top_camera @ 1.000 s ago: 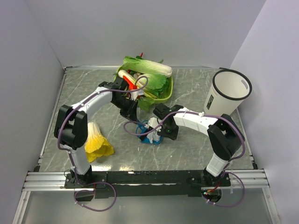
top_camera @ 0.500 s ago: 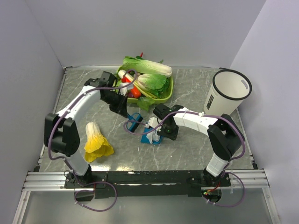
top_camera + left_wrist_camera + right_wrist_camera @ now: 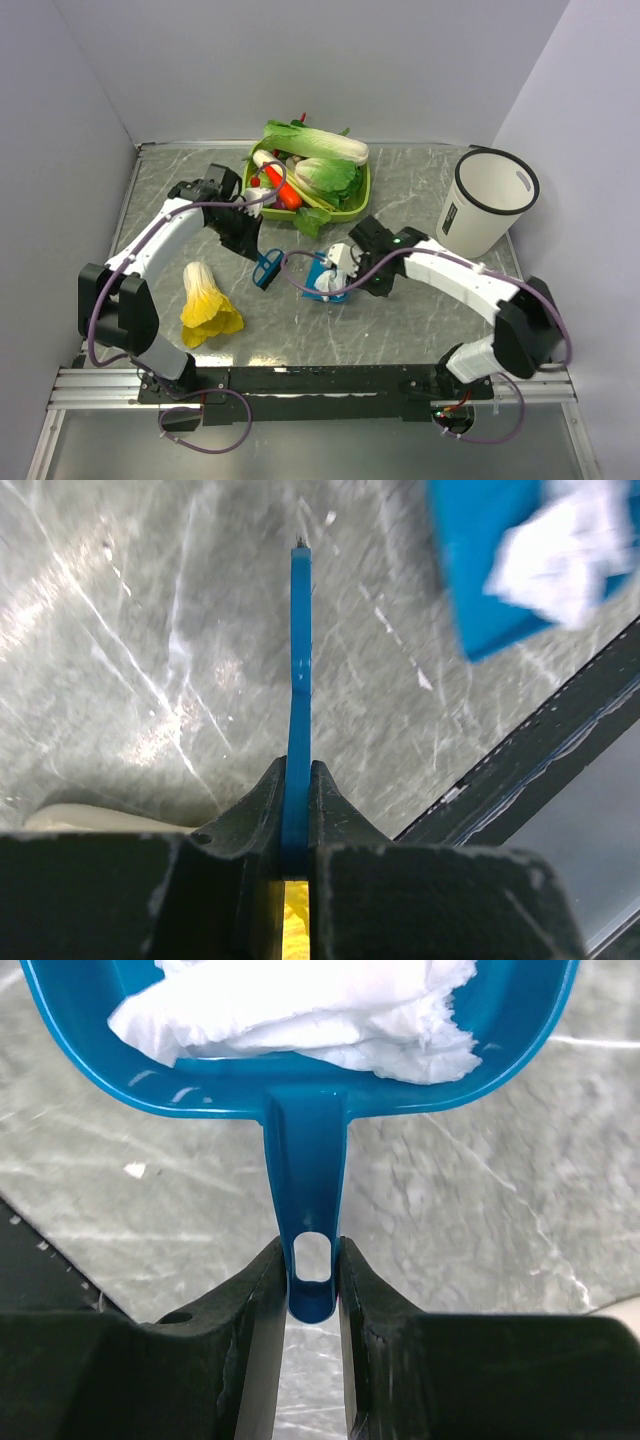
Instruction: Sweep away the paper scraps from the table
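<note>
the paper scraps [image 3: 300, 1010] lie heaped as crumpled white wads inside a blue dustpan [image 3: 305, 1125] near the middle of the worktop [image 3: 420, 330]; the right hand [image 3: 308, 1260] is clamped on the dustpan's handle; the left hand [image 3: 298, 775] is pinched tight on a thin blue tool [image 3: 300, 660] just left of the pan; a green basket [image 3: 352, 208] at the back holds cabbages [image 3: 318, 143] and a red vegetable [image 3: 286, 193]; a white bin [image 3: 487, 215] stands upright at the right; a yellow leafy vegetable [image 3: 205, 300] lies at the near left
</note>
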{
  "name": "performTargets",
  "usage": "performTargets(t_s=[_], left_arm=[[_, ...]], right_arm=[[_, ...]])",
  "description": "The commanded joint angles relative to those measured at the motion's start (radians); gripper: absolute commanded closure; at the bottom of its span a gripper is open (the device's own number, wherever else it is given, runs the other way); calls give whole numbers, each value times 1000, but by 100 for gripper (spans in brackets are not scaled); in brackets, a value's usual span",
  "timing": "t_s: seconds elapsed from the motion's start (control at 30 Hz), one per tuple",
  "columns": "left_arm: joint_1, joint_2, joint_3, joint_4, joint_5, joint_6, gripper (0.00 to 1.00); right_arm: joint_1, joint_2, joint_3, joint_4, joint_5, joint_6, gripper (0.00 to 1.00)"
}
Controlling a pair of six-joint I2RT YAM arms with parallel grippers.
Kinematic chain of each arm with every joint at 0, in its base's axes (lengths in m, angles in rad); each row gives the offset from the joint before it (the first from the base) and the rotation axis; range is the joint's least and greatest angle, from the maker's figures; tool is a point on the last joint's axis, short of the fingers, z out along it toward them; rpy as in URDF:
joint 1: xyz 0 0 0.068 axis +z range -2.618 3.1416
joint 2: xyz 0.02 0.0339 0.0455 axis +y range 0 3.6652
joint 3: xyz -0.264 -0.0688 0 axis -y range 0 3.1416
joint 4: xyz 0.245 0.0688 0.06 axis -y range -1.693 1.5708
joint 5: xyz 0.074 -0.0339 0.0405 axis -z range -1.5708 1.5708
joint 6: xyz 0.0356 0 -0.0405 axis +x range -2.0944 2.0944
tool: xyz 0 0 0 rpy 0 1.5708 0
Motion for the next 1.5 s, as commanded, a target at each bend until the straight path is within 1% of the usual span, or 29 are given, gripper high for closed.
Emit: performTargets(t_s=[0.0,0.1,0.23,0.33,0.47,0.53,0.57,0.67,0.8,0.83,0.93,0.97,1.03,1.07,1.13,1.17,1.27,1.37,1.47], left_arm=[[-3,7,-7,31,-12,13,99],[-3,28,3,37,1,7,99],[-3,50,14,40,19,5,99],[-3,67,20,43,33,-4,99],[-6,93,29,57,65,-23,99],[-7,110,40,62,76,-29,99],[-10,116,45,62,79,-30,99],[-18,140,66,63,97,-35,99],[-26,159,86,72,120,-46,99],[-27,159,86,76,123,-47,99],[-33,159,79,85,131,-50,99],[-36,159,75,89,133,-52,99],[-38,154,63,92,134,-58,99],[-39,153,59,100,137,-59,99],[-39,151,48,105,139,-62,99],[-42,151,46,106,142,-64,99],[-42,157,51,108,145,-66,99],[-42,169,66,105,148,-66,99],[-44,179,77,99,151,-64,99]], right_arm=[[-40,-200,-26,-54,-116,-51,100],[-63,-278,-17,-78,-134,-74,100],[-123,-346,20,-104,-151,-92,100],[-185,-355,80,-111,-145,-88,100],[-272,-329,224,-138,-154,-86,100],[-318,-306,267,-143,-153,-95,100],[-335,-297,316,-150,-156,-98,100],[-418,-259,416,-183,-199,-95,100],[-499,-217,502,-181,-203,-95,100],[-536,-210,522,-180,-214,-89,100],[-596,-151,633,-212,-231,-71,100],[-641,-135,698,-223,-245,-66,100],[-683,-79,767,-245,-254,-51,100],[-705,-61,833,-270,-262,-46,100],[-766,-7,897,-296,-269,-37,100],[-801,10,957,-318,-271,-36,100],[-853,89,1064,-363,-274,-37,100],[-907,134,1141,-384,-237,-54,100],[-935,154,1157,-368,-92,-85,100]])
